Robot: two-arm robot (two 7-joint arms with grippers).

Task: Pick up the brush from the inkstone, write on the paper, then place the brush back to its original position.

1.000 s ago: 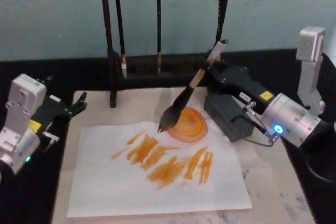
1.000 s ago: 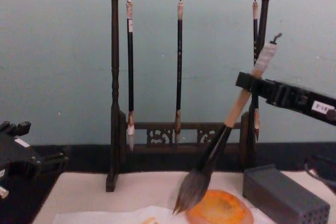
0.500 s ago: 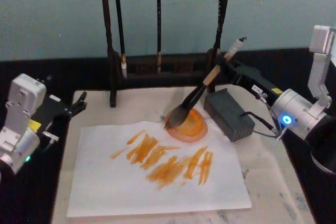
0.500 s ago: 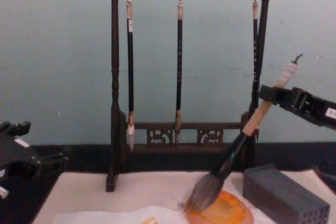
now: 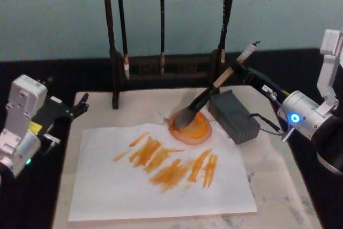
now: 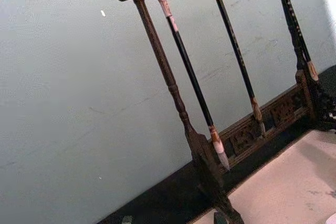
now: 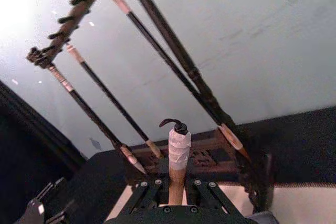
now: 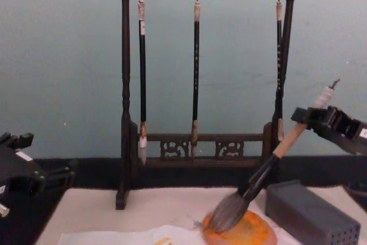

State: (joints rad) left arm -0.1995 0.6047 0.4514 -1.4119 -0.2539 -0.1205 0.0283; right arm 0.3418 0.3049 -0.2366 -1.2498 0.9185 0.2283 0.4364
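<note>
The brush (image 5: 214, 88) leans steeply, its bushy bristles resting on the orange inkstone (image 5: 198, 131) and its white-wrapped end pointing up and to the right. My right gripper (image 5: 239, 68) is shut on the tan handle just below that wrapping; the right wrist view shows the handle (image 7: 178, 157) between the fingers. From the chest, the bristles (image 8: 226, 216) lie on the inkstone (image 8: 252, 233), with the right gripper (image 8: 316, 116) higher at the right. The paper (image 5: 161, 191) lies in front of the dish, covered with orange strokes. My left gripper (image 5: 79, 105) is parked open at the table's left edge.
A dark wooden rack (image 5: 161, 68) with three thin hanging brushes stands behind the dish. A grey perforated block (image 5: 233, 115) sits just right of the inkstone, under the brush handle. An off-white felt mat (image 5: 136, 105) lies under the paper.
My right gripper has moved right and down, tilting the brush lower. The bristles have slid from the dish's left edge onto the dish. The left arm has not moved.
</note>
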